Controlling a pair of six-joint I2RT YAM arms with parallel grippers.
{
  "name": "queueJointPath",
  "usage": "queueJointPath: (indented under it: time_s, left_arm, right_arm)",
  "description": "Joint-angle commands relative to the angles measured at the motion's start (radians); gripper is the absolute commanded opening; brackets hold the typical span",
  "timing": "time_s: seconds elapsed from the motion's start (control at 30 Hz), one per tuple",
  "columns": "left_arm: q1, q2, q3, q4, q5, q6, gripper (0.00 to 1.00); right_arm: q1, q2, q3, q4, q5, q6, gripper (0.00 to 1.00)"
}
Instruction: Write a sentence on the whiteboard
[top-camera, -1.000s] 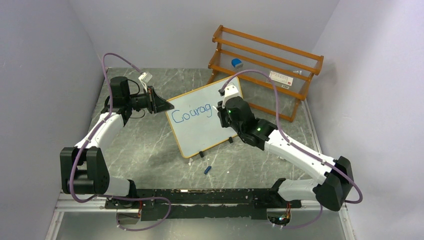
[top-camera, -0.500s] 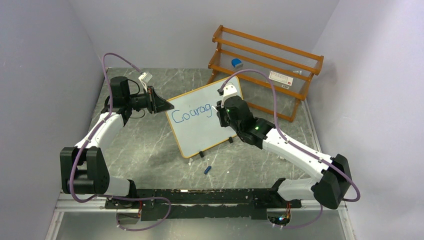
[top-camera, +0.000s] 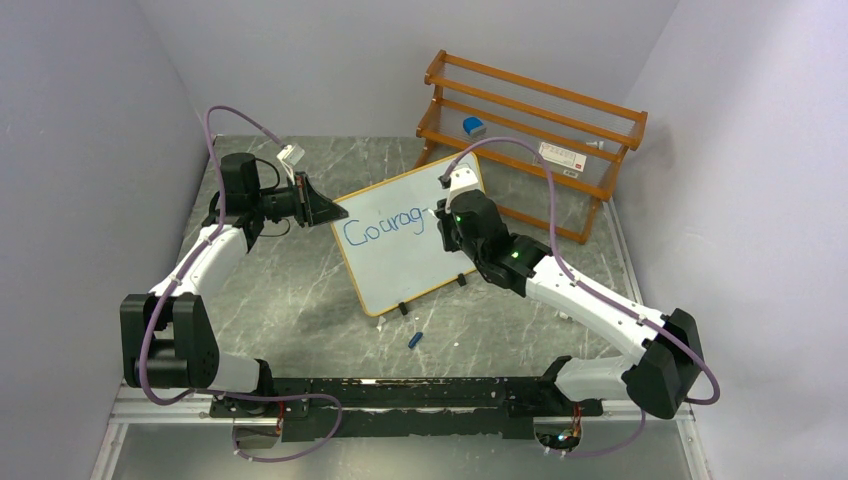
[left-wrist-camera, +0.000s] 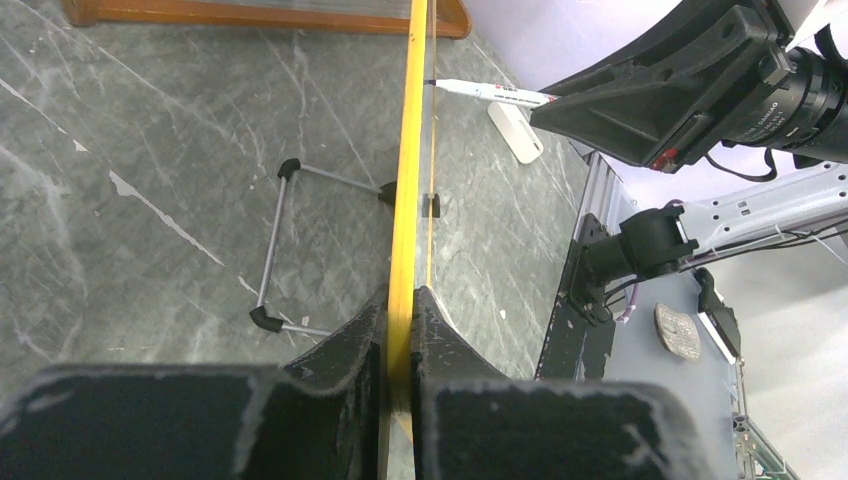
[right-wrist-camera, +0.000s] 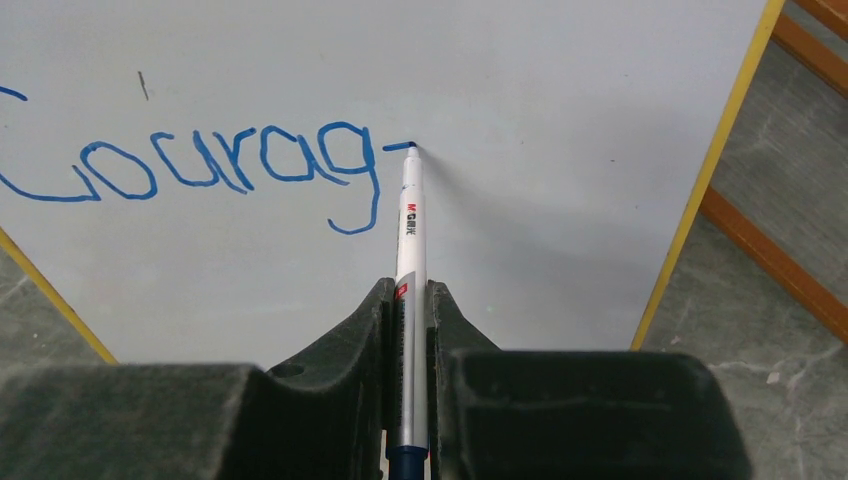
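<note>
Board position: the whiteboard stands propped on its black clip feet near the middle of the worktop, turned at an angle, with its far corner towards the wooden rack at the far right corner.
Left gripper: it is closed on the board's orange frame at the edge nearest the worktop's left side. The frame is pinched between both fingers, and the board is judged to be steadied by this.
Right gripper: it is closed on a marker, which is held lengthwise between the fingers and pointed at the board face.
Marker tip: the tip is pressed on the white surface just right of the last letter, at the end of a short blue horizontal stroke.
Written so far: the sentence reads "Courag" in blue on the upper part of the board. The short stroke is judged to be the start of the next letter.
Left to do: the first word is not finished, and the words after it are not begun. The lower part of the board is seen bare.
Progress: judged early, well under half.
Loose item: a small blue piece lies on the worktop between the board and the near edge. What it is cannot be told.
</note>
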Motion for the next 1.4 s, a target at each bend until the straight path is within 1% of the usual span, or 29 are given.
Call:
queueJointPath:
  time_s: [0.0,0.4,0.63,1.1,1.37]
  left_arm:
    - [-0.028,0.027,-0.003,-0.061,-0.023,0.041,0.05]
    - [-0.029,0.026,-0.003,-0.058,-0.022,0.040,0.05]
    - [-0.028,0.024,-0.004,-0.057,-0.023,0.039,0.05]
    - [-0.028,0.024,-0.003,-0.060,-0.024,0.040,0.05]
    - [-0.028,0.026,-0.001,-0.062,-0.025,0.041,0.05]
  right_arm:
    - [-0.017,-0.006,0.009,0.001,0.037,-0.003,0.00]
    - [-0.017,-0.014,-0.002,0.060,0.030,-0.007,0.00]
    - [-0.019,-0.007,0.008,0.076,-0.008,-0.013,0.00]
    - [-0.017,-0.008,0.011,0.070,-0.067,-0.024,0.00]
    - [-0.016,-0.002,0.020,0.028,-0.075,-0.026,0.00]
